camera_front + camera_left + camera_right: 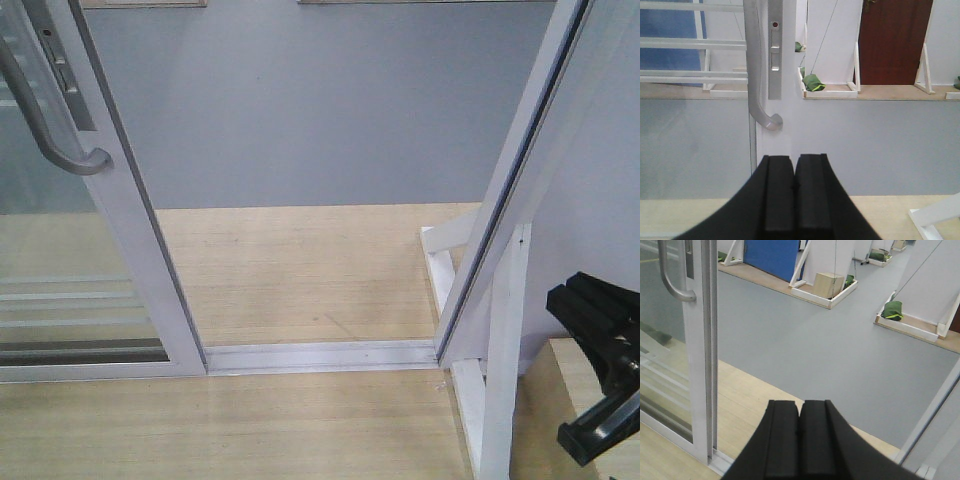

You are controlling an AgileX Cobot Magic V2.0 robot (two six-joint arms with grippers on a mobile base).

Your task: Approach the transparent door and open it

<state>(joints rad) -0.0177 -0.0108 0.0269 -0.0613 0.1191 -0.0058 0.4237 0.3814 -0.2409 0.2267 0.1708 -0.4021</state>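
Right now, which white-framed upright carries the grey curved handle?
The left one, the white-framed glass sliding door, carries the grey curved bar handle; the right white frame post has none.

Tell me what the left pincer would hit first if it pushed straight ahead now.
Probably the white frame of the transparent door: the shut left pincer points at it just right of the grey curved handle, near the handle's lower end. How far off it is cannot be judged.
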